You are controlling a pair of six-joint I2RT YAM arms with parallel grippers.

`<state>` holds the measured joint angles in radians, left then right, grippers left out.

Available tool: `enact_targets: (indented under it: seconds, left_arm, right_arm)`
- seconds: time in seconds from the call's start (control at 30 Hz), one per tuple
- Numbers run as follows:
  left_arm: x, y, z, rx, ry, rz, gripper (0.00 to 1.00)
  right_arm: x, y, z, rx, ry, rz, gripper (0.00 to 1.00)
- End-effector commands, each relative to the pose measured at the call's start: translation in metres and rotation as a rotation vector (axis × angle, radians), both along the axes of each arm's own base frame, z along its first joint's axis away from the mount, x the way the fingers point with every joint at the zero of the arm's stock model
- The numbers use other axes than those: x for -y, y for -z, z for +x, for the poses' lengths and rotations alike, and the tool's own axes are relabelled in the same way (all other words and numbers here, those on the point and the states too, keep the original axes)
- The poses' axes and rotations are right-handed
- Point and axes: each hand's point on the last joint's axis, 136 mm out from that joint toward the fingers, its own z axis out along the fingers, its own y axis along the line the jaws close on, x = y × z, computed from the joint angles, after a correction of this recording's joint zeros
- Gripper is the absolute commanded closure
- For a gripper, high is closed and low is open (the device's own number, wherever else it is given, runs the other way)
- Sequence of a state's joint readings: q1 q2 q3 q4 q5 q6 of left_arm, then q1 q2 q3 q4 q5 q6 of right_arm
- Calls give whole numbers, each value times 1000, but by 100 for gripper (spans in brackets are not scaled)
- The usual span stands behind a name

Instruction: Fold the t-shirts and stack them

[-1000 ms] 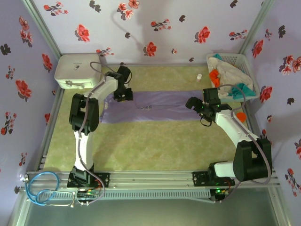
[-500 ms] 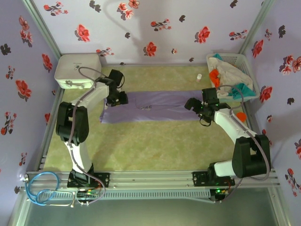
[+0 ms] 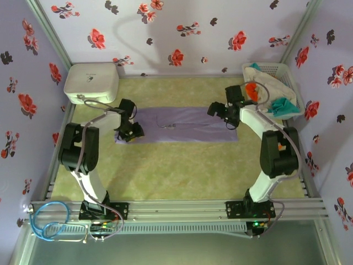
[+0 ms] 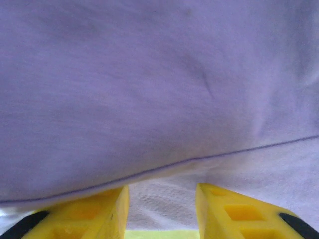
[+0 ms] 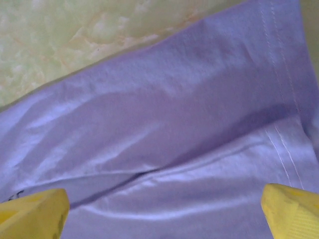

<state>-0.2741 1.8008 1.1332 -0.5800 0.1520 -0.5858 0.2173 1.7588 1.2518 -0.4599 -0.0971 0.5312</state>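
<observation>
Lavender t-shirt (image 3: 185, 125) is laid flat as a long band on the green mat (image 3: 165, 165). Left gripper (image 3: 131, 132) is set at its left end, jaws narrowly parted, with cloth seen across the gap. Right gripper (image 3: 220, 112) is held wide over the right end. Risk: if only one layer is pinched, the fold is likely dragged askew.

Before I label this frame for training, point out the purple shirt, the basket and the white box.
purple shirt (image 3: 185, 124), top view, middle of the cloth
basket (image 3: 273, 65), top view, far rim
white box (image 3: 91, 80), top view, centre of lid
</observation>
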Motion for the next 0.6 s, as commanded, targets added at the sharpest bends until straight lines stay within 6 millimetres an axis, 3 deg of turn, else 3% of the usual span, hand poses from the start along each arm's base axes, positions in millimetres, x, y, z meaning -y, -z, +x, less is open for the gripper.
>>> enact_targets:
  seconds: [0.0, 0.13, 0.27, 0.37, 0.57]
  left_arm:
    - [4, -16, 3, 43, 0, -46, 60]
    - [7, -25, 3, 53, -5, -71, 60]
    - [9, -22, 5, 38, -38, -85, 60]
    - [10, -12, 8, 9, -58, -82, 60]
    - [8, 4, 19, -62, -15, -23, 62]
  right_arm:
    - [1, 12, 18, -8, -10, -56, 1]
    - [-3, 29, 33, -46, -23, -63, 1]
    - [-5, 49, 41, -91, -7, -60, 18]
    - [-5, 68, 39, -136, -3, -71, 29]
    - [-3, 93, 15, -264, -31, -139, 34]
